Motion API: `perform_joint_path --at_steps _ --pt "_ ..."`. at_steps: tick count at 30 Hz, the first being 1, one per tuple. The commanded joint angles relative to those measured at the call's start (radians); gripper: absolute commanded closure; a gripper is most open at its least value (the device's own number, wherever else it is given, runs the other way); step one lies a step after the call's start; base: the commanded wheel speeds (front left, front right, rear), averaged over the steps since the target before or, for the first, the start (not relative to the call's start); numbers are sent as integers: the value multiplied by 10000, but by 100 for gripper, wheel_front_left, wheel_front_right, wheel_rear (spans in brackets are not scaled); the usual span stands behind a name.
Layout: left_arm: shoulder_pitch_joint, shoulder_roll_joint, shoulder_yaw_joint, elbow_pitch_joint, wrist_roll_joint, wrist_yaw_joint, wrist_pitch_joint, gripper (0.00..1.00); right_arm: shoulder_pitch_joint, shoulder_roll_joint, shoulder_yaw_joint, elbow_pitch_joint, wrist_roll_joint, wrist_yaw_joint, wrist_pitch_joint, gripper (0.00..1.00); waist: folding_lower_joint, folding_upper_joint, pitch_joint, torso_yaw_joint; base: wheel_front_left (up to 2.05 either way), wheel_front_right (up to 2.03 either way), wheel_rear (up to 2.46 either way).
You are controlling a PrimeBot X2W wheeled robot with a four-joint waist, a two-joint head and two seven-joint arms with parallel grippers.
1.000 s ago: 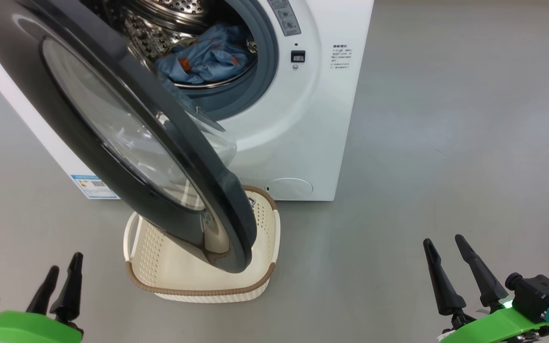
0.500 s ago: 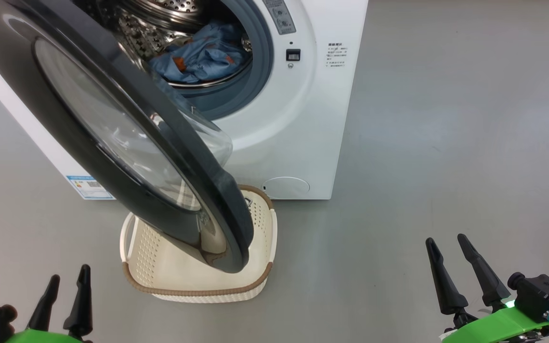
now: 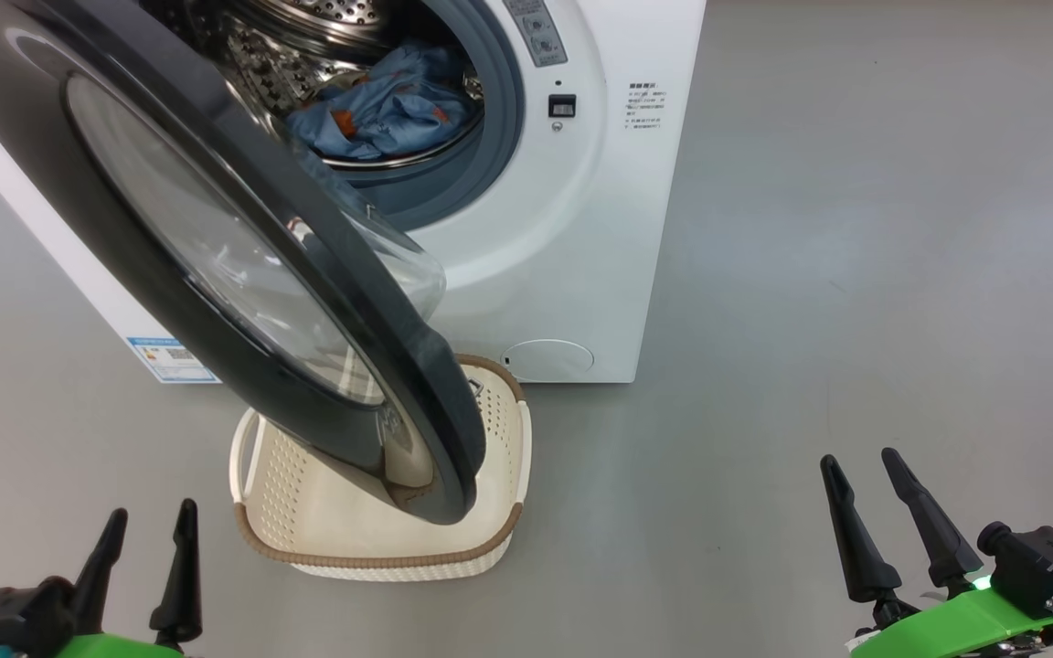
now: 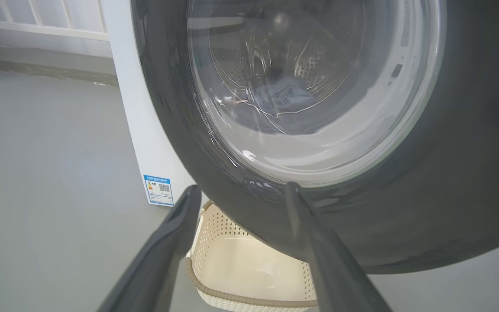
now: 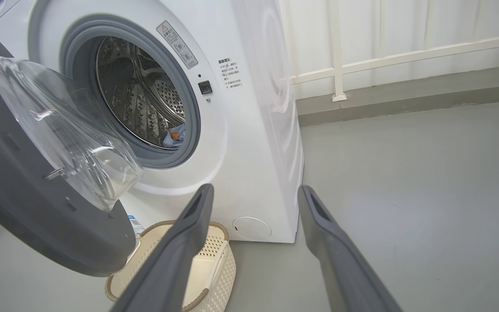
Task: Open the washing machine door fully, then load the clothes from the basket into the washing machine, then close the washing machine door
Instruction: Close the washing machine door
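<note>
Upright on the grey floor (image 3: 856, 228), front toward the head view: the white washing machine (image 3: 581, 228). Washing machine door (image 3: 216, 247) partly open, standing out from the front at an angle, glossy black rim and bulging clear glass leaning over the basket (image 3: 380, 560). Basket on the floor just in front of the machine, under the door's lower edge, its far side hidden behind the door, only bare cream plastic in the part that shows. Past the grey gasket (image 3: 499, 110), low in the perforated steel drum (image 3: 261, 55): the clothes (image 3: 389, 105), a crumpled heap of light-blue fabric with orange-brown marks. Blue label sticker (image 3: 170, 358) low on the machine's front, near the floor, left of the basket. Round cover (image 3: 549, 356) low on the front panel, just right of the basket. Left claw (image 3: 152, 512) at the lower left of the head view, released, dark fingers (image 3: 181, 567) spread, grasping nothing, apart from basket and door. In the left wrist view, pointed at the door's lower rim, with drum and a blur of blue cloth visible through the glass. Right claw (image 3: 858, 457) at the lower right, likewise released and empty, over bare floor, well apart from the machine. In the right wrist view, aimed toward the machine's lower front and the basket, with a white railing (image 5: 405, 56) along the wall behind.
</note>
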Motion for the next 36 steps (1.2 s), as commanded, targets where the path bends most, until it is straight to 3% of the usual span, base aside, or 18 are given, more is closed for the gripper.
perform_joint_path --at_steps 1,11,33,34,35,36 --pt "-38 161 440 -316 207 -25 -68 0 -159 -144 145 -219 27 14 -49 0 0 -1 0 -5 0 0 0" --pt "122 -116 598 -540 855 -25 -68 0 -114 -136 115 -224 30 14 -49 0 0 -1 -27 -35 0 0 0" --pt "168 -280 636 -401 950 -25 -68 0 -128 -136 190 -200 15 14 -49 0 0 -1 -65 17 0 0 0" --pt "158 -294 633 -398 944 -25 -68 0 -151 -137 220 -180 15 14 -49 18 0 -1 -67 41 0 0 0" --pt "150 -314 639 -397 937 -25 -68 0 -178 -136 258 -159 18 14 -49 48 0 -1 -71 69 0 0 0" --pt "147 -337 645 -399 933 -25 -68 0 -212 -133 294 -134 28 14 -49 58 0 -1 -78 100 0 0 0"
